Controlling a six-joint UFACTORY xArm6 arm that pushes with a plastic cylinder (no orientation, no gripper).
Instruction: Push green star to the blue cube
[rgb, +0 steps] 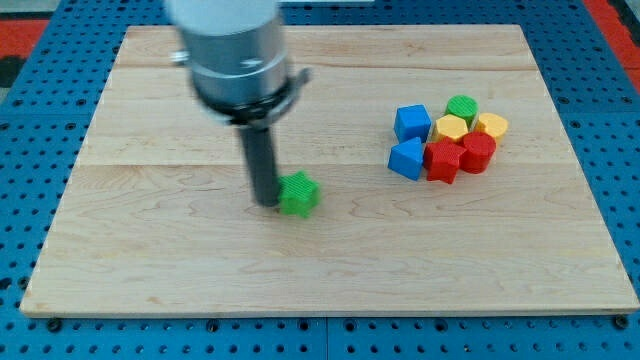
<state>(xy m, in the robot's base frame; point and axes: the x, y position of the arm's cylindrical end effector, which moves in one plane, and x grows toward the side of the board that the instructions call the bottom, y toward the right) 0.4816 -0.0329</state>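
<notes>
Jaws absent: my tip (265, 203) touches green star (297, 194), bare board (340, 250) toward blue cube (411, 123).

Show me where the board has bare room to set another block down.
Bare: everything left of my tip and the green star, plus the whole bottom strip. Crowded: the cluster at the view's right, from the blue cube to the red blocks.

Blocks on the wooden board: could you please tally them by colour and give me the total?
Green: 2, the green star and the round green block.
Blue: 2, the blue cube and the blue wedge-like block.
Yellow: 2.
Red: 2.
Total: 8.
</notes>
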